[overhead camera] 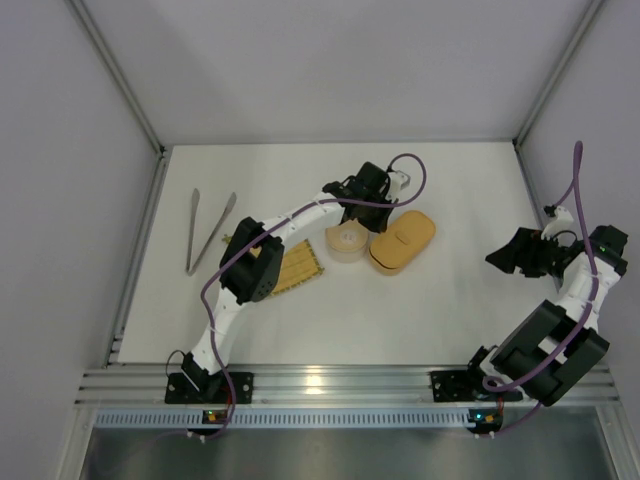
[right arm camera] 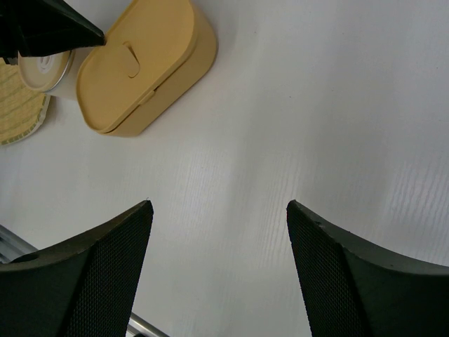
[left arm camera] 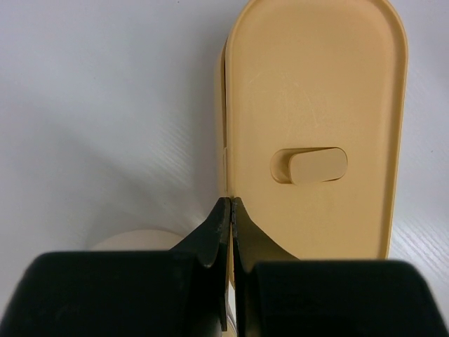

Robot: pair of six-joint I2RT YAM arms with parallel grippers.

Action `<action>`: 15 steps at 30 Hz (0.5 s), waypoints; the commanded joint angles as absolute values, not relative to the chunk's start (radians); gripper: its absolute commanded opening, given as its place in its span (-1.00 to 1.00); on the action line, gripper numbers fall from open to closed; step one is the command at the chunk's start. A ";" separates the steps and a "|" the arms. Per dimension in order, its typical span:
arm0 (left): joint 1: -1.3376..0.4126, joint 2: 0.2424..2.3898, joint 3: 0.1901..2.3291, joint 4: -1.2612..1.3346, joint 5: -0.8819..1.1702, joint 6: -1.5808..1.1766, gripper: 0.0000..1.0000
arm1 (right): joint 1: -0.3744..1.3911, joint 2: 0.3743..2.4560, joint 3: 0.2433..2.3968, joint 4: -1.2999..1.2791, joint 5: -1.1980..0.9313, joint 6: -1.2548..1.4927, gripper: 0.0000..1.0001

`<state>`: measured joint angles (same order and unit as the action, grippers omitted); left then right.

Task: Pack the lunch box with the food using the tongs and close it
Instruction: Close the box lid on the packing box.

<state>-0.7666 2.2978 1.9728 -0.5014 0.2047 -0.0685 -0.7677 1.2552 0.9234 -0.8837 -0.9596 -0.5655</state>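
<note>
The tan-orange lunch box [overhead camera: 402, 240] lies mid-table with its lid [left arm camera: 316, 105] on; the oblong centre mark [left arm camera: 309, 165] faces up. My left gripper [left arm camera: 231, 202] is shut on the lid's left edge, holding it, above the box's side wall. From above, this gripper [overhead camera: 375, 215] hangs between the box and a round tan container [overhead camera: 345, 241]. The tongs [overhead camera: 208, 230] lie far left on the table, untouched. My right gripper [right arm camera: 219, 203] is open and empty over bare table at the right [overhead camera: 505, 255]. The food is out of view.
The woven yellow bamboo mat [overhead camera: 293, 266] lies left of the round tan container [right arm camera: 43, 67], partly under the left arm. The lunch box [right arm camera: 140, 63] and the mat's corner [right arm camera: 17, 112] show far off in the right wrist view. Walls enclose the table on three sides.
</note>
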 commanded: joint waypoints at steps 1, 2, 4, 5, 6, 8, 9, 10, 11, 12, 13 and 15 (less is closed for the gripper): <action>-0.767 2.209 1.971 -0.503 0.219 -0.061 -1.00 | -0.767 1.249 0.922 -0.834 -1.008 -0.589 0.53; -0.767 2.209 1.971 -0.506 0.219 -0.058 -1.00 | -0.769 1.250 0.922 -0.834 -1.008 -0.589 0.53; -0.767 2.214 1.971 -0.509 0.218 -0.057 -1.00 | -0.767 1.250 0.923 -0.833 -1.008 -0.589 0.53; -0.767 2.220 1.973 -0.517 0.218 -0.055 -1.00 | -0.767 1.250 0.923 -0.833 -1.008 -0.589 0.53; -0.767 2.221 1.968 -0.515 0.218 -0.055 -1.00 | -0.765 1.252 0.923 -0.833 -1.008 -0.588 0.53; -0.767 2.224 1.959 -0.509 0.212 -0.054 -1.00 | -0.764 1.250 0.923 -0.830 -1.006 -0.586 0.53; -0.767 2.226 1.954 -0.506 0.210 -0.052 -1.00 | -0.764 1.249 0.922 -0.830 -1.006 -0.586 0.53; -0.767 2.229 1.954 -0.503 0.204 -0.049 -1.00 | -0.764 1.249 0.922 -0.830 -1.006 -0.586 0.53; -0.767 2.230 1.954 -0.503 0.204 -0.046 -1.00 | -0.764 1.249 0.922 -0.830 -1.006 -0.586 0.54; -0.767 2.236 1.954 -0.506 0.201 -0.045 -1.00 | -0.764 1.249 0.922 -0.831 -1.005 -0.586 0.53; -0.765 2.240 1.956 -0.508 0.199 -0.041 -1.00 | -0.762 1.249 0.922 -0.831 -1.005 -0.586 0.53; -0.764 2.243 1.953 -0.509 0.199 -0.040 -1.00 | -0.762 1.250 0.922 -0.833 -1.003 -0.587 0.54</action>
<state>-0.7662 2.2971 1.9633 -0.5087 0.2039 -0.0528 -0.7666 1.2552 0.9234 -0.8829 -0.9592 -0.5652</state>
